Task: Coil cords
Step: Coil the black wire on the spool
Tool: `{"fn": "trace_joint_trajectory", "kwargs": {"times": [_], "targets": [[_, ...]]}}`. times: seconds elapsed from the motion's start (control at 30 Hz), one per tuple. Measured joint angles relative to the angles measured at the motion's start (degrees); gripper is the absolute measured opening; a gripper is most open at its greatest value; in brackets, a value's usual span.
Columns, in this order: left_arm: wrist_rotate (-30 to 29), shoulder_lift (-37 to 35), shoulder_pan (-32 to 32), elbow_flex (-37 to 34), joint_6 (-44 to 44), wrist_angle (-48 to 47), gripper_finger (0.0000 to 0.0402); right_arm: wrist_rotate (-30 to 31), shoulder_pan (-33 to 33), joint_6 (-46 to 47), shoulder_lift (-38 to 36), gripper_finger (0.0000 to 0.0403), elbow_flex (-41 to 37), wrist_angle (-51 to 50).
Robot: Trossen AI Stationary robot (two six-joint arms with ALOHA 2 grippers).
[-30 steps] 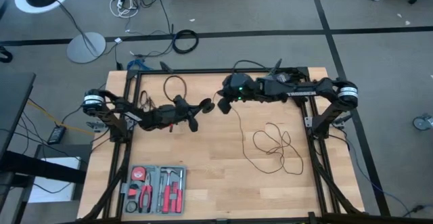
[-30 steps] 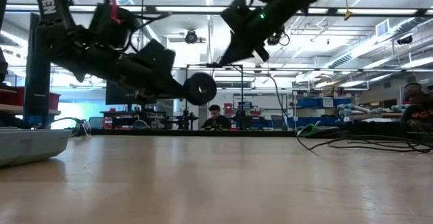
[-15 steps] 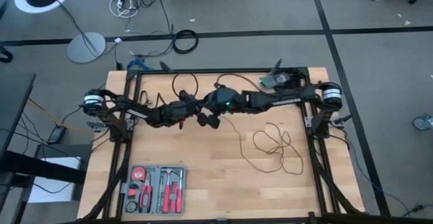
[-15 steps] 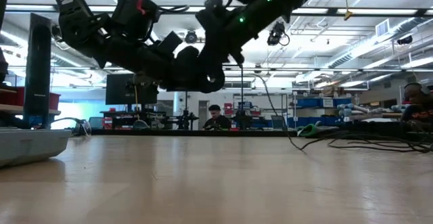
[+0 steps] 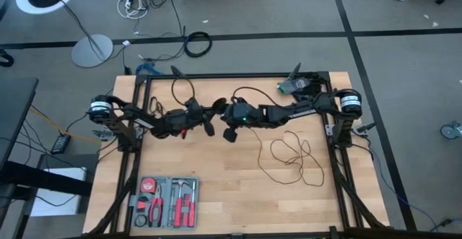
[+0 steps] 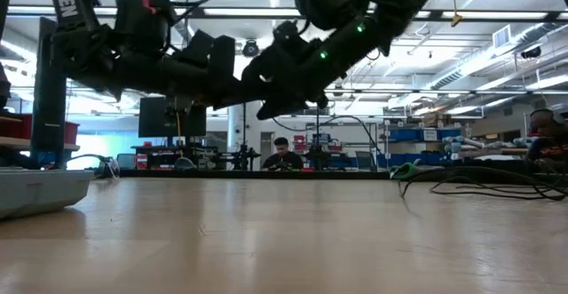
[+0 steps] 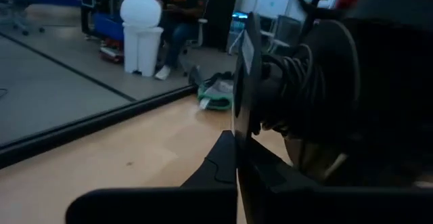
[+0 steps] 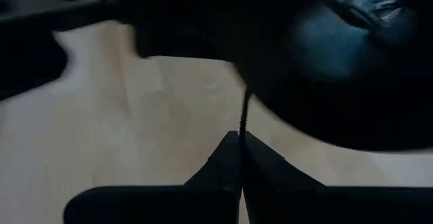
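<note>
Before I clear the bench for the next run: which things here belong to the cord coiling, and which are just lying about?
Job in hand:
- thin black cord, loose loops on the table
- round puck with cord wound on it, at the left end effector
- right end effector, shut on the cord

Lying about:
- tool tray
- green device
- thick cable ring on the floor

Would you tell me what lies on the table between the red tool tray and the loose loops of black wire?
Bare wood only; in the high view nothing lies between the tool tray and the wire loops.

Robotics lab: shelving (image 6: 417, 139), workbenches (image 6: 222, 159).
</note>
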Motion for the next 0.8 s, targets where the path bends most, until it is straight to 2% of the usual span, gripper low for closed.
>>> {"fn": "trace_joint_trajectory", "kwargs": {"times": [0.13, 0.37, 0.5, 0.8], "targets": [[0.5, 0.2, 0.0, -1.2, -1.3, -0.9, 0.0003, 4.6, 0.1, 3.1, -0.2, 0.0, -4.2, 3.8], [4.2, 0.2, 0.0, -3.2, -2.9, -0.5, 0.0003, 5.1, 0.7, 3.9, -0.3, 0.0005, -7.5, 7.6], [4.4, -0.2, 0.0, -4.3, -3.5, 1.7, 0.0003, 6.0, 0.6, 3.9, -0.1, 0.0023, -9.0, 4.7], [7.1, -0.1, 0.0, -8.5, -5.2, 6.0, 0.0003, 5.9, 1.9, 9.4, -0.3, 0.0073, -14.0, 8.9]]}}
